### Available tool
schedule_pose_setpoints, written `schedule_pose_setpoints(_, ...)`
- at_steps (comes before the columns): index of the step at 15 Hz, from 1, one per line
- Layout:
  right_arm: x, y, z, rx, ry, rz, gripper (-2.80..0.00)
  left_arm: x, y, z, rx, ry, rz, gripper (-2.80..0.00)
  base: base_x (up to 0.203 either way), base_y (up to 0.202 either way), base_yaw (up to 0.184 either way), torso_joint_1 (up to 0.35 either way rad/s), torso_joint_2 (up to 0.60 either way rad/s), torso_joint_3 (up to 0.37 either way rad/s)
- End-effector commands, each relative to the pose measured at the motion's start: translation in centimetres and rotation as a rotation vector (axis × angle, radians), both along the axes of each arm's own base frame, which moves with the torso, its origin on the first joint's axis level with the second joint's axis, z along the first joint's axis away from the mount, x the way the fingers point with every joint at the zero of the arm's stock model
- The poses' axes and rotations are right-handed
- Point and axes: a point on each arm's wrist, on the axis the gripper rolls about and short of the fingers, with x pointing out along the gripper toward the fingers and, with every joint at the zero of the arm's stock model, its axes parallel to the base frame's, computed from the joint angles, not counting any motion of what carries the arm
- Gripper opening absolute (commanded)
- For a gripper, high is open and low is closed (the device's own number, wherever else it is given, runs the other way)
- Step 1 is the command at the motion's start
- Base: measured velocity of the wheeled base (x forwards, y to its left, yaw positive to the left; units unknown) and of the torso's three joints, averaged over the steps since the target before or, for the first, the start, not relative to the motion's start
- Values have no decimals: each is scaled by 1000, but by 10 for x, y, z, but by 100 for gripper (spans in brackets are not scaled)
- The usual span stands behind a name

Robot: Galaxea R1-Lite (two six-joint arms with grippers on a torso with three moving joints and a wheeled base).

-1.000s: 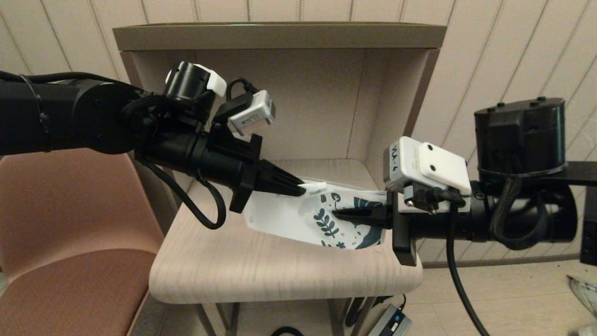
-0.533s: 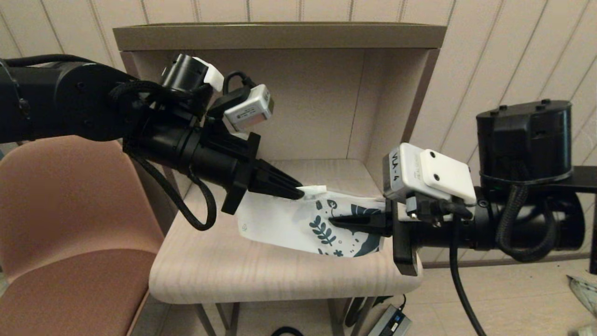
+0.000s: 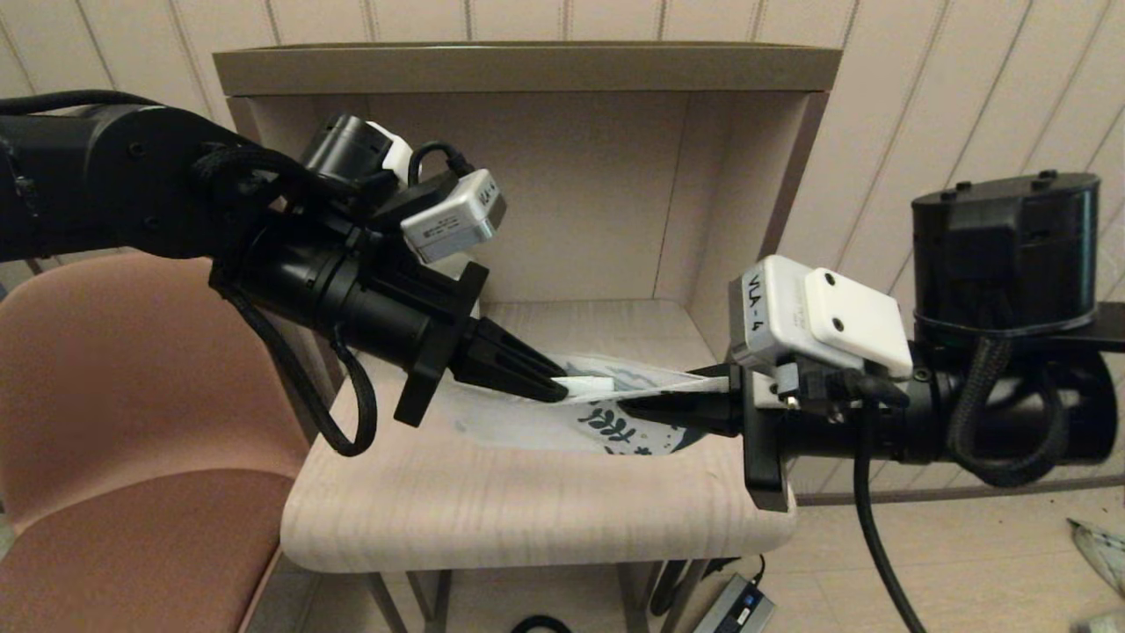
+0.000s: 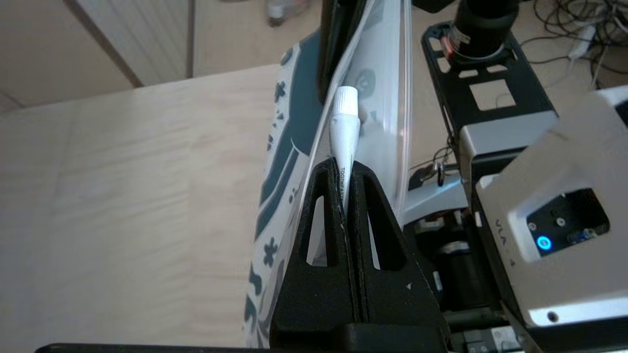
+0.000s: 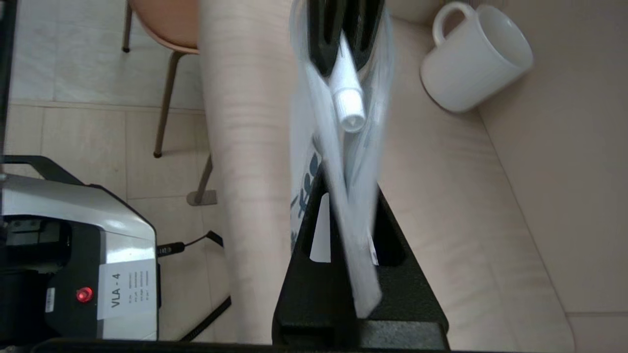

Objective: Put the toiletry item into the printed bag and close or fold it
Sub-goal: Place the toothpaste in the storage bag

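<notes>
Over the wooden table (image 3: 457, 510), the left gripper (image 3: 555, 387) is clenched on the toothpaste tube (image 4: 343, 132), whose long axis runs level, cap end pointing into the printed bag's (image 3: 615, 426) open mouth. The right gripper (image 3: 635, 409) pinches the bag's edge. Farther back, a white mug (image 5: 473, 54) stands upright.
</notes>
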Motion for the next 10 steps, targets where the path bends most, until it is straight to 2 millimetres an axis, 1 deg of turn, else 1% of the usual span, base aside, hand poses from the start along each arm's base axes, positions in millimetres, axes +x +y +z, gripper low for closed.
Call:
schedule_pose_setpoints(1,-7,6,-6,-14,9,40,-280,0,-1,3,-7,-12,-12,-280,0,0,0,0,0,0)
schedule_pose_setpoints(3,-15,7,-5,-14,7,62,-280,-1,-3,5,0,-3,-19,-280,0,0,0,0,0,0)
schedule_pose_setpoints(10,-13,4,0,-2,-7,49,-280,-4,-4,2,23,11,-37,-280,0,0,0,0,0,0)
